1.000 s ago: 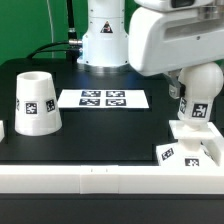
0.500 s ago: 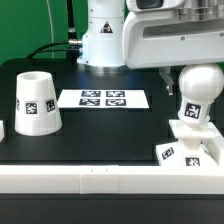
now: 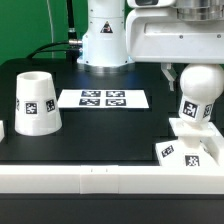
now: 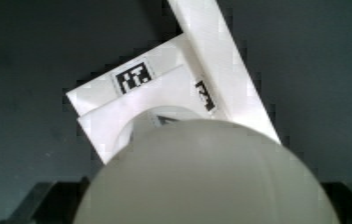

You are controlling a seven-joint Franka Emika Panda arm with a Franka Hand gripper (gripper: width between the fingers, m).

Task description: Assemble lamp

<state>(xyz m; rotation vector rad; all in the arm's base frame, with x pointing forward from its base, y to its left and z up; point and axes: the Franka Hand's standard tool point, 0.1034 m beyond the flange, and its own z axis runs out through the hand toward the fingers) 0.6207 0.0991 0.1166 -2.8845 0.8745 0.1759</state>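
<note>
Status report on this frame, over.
Gripper at white ball-headed bulb, grip unclear. Bulb upright on flat square white base. Tapered white shade stands apart; nothing in the way.

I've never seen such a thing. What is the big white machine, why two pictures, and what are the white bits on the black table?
The big glossy white machine is a robot arm that builds a lamp from loose parts. One picture comes from a camera off the arm, overlooking the black table; the other from a camera on the arm's wrist. On the table are a white tapered cup-shaped plastic shade, mouth down, a flat white marker board of printed squares, belonging to the rig, and a white ball-headed bulb upright on the flat square white base. That bulb's round head fills the lower middle of the wrist view. The fingers show on either side of it, but I cannot tell whether anything is held.
</note>
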